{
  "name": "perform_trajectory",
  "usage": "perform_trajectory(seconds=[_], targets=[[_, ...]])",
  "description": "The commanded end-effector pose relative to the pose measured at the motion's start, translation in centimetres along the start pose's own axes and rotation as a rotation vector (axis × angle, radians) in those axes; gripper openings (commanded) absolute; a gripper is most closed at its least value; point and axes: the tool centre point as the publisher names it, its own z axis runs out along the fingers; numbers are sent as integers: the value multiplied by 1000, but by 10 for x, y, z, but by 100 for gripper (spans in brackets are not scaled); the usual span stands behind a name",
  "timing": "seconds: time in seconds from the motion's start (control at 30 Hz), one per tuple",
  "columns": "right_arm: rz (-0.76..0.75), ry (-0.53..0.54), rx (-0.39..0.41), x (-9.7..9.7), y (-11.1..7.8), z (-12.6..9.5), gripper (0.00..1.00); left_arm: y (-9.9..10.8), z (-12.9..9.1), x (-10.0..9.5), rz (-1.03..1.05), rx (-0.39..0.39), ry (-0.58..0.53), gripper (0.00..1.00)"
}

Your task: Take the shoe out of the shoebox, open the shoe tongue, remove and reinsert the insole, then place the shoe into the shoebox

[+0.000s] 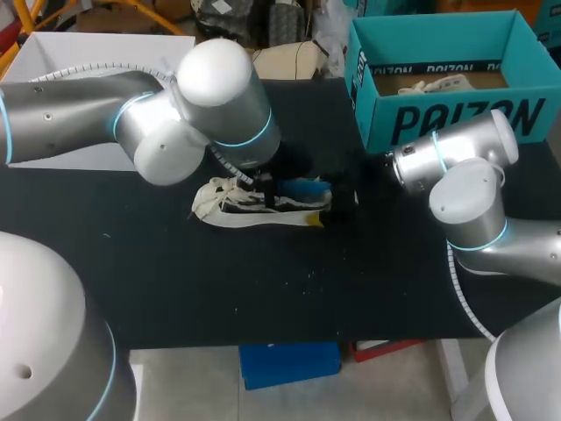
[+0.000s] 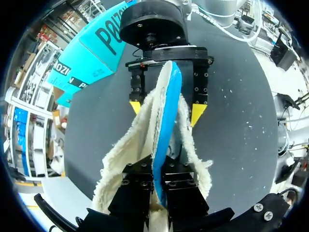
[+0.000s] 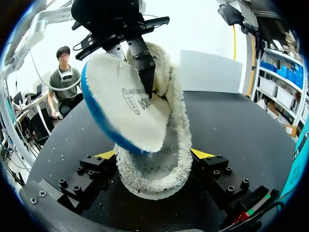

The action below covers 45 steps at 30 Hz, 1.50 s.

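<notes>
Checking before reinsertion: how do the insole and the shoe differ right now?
The insole is flat with a blue rim; the shoe is a fluffy cream shell. The insole stands tilted, pinched by the left gripper; the shoe lies under it, held by the right gripper. Both have cream fleece.

Holds left gripper [image 2: 157,188] pinched on insole [image 2: 167,116] mid-table; sets right gripper [image 3: 154,154] facing it, clamped across shoe [image 3: 154,181].
</notes>
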Motion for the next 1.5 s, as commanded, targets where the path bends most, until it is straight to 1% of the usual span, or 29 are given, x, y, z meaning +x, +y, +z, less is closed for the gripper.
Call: perform_trajectory(seconds=[0.03, 0.13, 0.17, 0.2, 0.23, 0.27, 0.3, 0.37, 0.6, 0.83, 0.93, 1.07, 1.13, 1.2, 1.3, 1.5], targets=[[2, -2, 2, 1, -2, 4, 0, -5, 15, -2, 29, 54, 43, 0], [2, -2, 2, 1, -2, 4, 0, -10, 21, -3, 51, 78, 70, 0], [2, -2, 2, 1, -2, 4, 0, -12, 22, -4, 60, 83, 78, 11], [2, -2, 2, 1, -2, 4, 0, -14, 23, -4, 71, 88, 87, 24], [2, -2, 2, 1, -2, 4, 0, -15, 23, -4, 80, 92, 91, 32], [2, -2, 2, 1, -2, 4, 0, -17, 23, -4, 92, 97, 96, 38], [2, -2, 2, 1, -2, 4, 0, -18, 24, -5, 101, 101, 100, 42], [2, -2, 2, 1, -2, 4, 0, -21, 23, -5, 114, 120, 111, 44], [2, -2, 2, 1, -2, 4, 0, -33, 26, -8, 161, 129, 119, 40], [2, -2, 2, 1, -2, 4, 0, -50, 27, -6, 207, 135, 97, 38], [2, -2, 2, 1, -2, 4, 0, -56, 27, -7, 219, 136, 87, 36], [2, -2, 2, 1, -2, 4, 0, -59, 27, -8, 219, 139, 78, 29], [2, -2, 2, 1, -2, 4, 0, -59, 26, -8, 208, 138, 66, 22], [2, -2, 2, 1, -2, 4, 0, -59, 26, -9, 197, 138, 61, 0], [2, -2, 2, 1, -2, 4, 0, -58, 24, -8, 193, 132, 58, 0], [2, -2, 2, 1, -2, 4, 0, -53, 5, 5, 205, 132, 51, 0]])
